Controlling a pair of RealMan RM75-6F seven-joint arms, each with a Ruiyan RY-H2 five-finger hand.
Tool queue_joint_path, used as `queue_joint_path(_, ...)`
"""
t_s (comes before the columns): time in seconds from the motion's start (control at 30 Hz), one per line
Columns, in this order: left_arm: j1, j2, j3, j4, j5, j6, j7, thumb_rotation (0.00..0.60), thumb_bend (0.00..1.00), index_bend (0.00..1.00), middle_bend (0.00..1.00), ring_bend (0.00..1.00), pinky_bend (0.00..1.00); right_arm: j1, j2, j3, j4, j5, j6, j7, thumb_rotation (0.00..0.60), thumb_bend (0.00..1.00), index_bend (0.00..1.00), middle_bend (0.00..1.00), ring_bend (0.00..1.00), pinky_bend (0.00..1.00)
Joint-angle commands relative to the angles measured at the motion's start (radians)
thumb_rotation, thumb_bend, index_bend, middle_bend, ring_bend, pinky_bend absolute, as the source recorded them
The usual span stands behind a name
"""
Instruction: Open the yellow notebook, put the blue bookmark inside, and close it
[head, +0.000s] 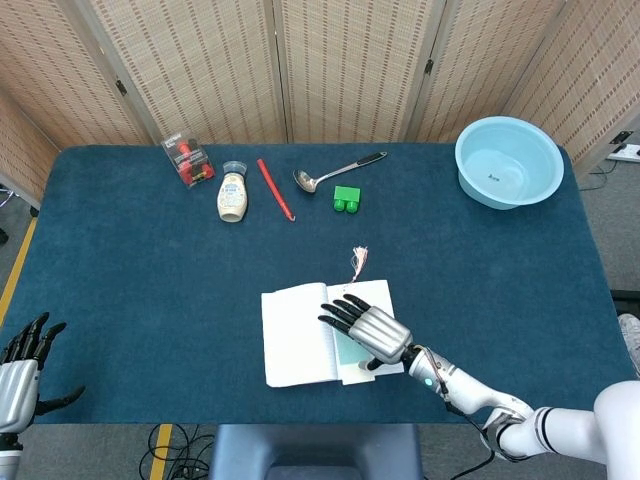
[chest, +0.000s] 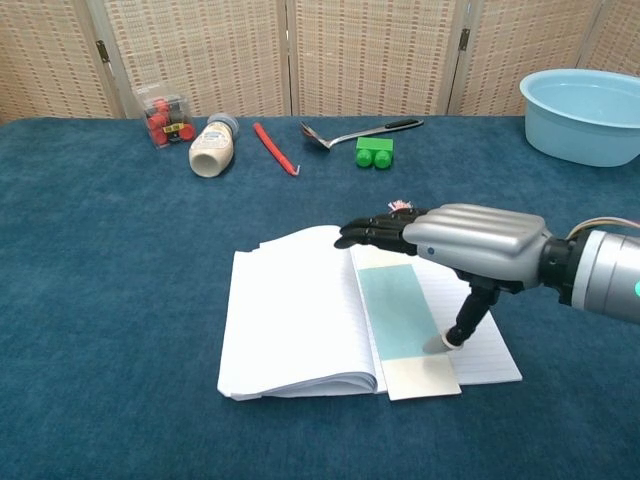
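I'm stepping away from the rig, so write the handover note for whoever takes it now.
Right hand: over the open notebook, fingers spread, thumb tip on the blue bookmark, holding nothing.
Left hand: open, idle at the near left table edge.
Done: notebook opened, bookmark lying on the right-hand page by the spine, tassel past the top edge.
Left: close the notebook.

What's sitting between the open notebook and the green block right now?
Only the bookmark's pink tassel on bare blue cloth, clearest in the head view, just beyond the notebook; nothing else before the green block.
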Motion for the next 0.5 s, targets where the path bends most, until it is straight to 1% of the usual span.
queue_joint_path(0.03, -0.002, -0.001, 0.000, 0.000, 0.003, 0.000, -0.001, 0.600, 0.07, 0.15, 0.04, 0.04, 0.14, -0.007, -0.003, -0.004, -0.021, 0.004, -0.010, -0.016, 0.600, 0.00, 0.00, 0.00, 0.00, 0.00)
queue_joint_path(0.27, 0.000, 0.000, -0.001, 0.001, 0.002, 0.002, -0.005, 0.600, 0.07, 0.15, 0.04, 0.04, 0.14, -0.021, -0.012, -0.016, -0.054, -0.004, -0.013, -0.058, 0.600, 0.00, 0.00, 0.00, 0.00, 0.00)
queue_joint_path(0.5, 0.001, -0.001, 0.001, 0.006, 0.002, 0.001, -0.011, 0.600, 0.07, 0.15, 0.04, 0.04, 0.14, -0.038, -0.022, -0.024, -0.051, -0.010, -0.009, -0.095, 0.600, 0.00, 0.00, 0.00, 0.00, 0.00)
